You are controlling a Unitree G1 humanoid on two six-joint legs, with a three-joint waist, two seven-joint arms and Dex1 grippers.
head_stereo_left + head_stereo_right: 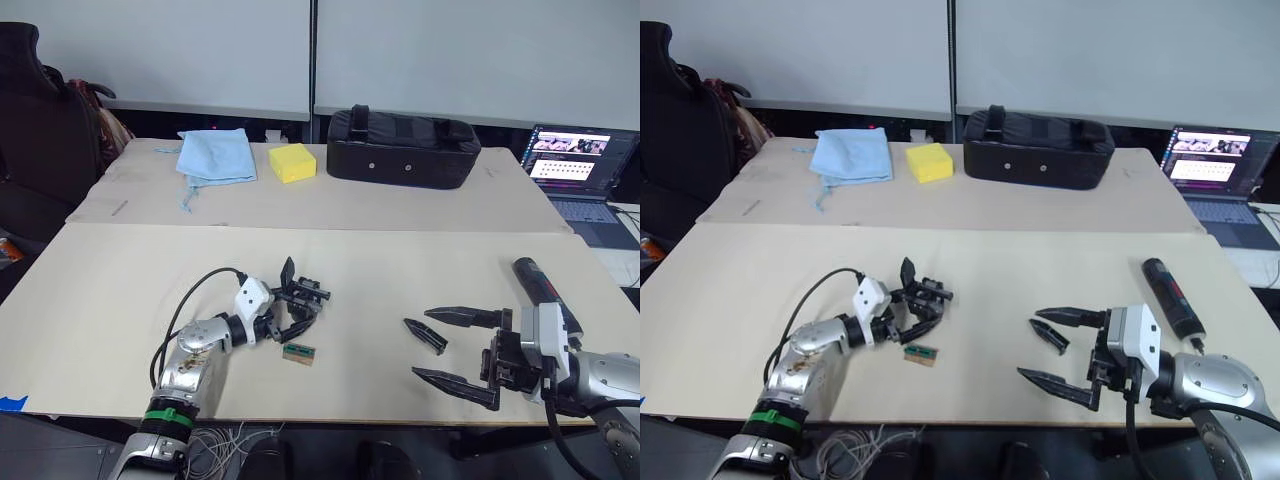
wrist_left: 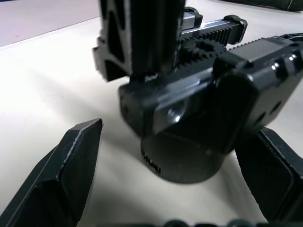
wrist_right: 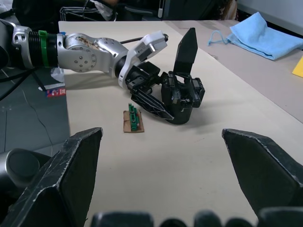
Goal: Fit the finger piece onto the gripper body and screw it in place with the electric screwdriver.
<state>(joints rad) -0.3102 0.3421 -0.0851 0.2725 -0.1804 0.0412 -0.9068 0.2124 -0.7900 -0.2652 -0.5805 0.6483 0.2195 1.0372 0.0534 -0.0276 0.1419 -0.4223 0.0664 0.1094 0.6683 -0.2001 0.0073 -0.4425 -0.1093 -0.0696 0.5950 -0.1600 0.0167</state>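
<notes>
The gripper body [image 1: 312, 294], a chunky black block with toothed parts, stands on the table at front left. My left gripper [image 1: 298, 298] is open and straddles it, with one finger [image 3: 187, 47] raised beside it and the other low on its other side. A gap shows at the pads [image 2: 71, 165] in the left wrist view. The finger piece [image 1: 425, 335], a small black wedge, lies flat at front right, well below the tips of my open right gripper [image 1: 1030, 345], touching neither. The electric screwdriver [image 1: 540, 285] lies behind the right wrist.
A small green-and-tan block [image 1: 298, 352] lies just in front of the gripper body. At the back are a blue cloth [image 1: 216, 155], a yellow sponge [image 1: 292, 162] and a black zipped case [image 1: 402, 147]. A laptop [image 1: 580, 165] sits at far right.
</notes>
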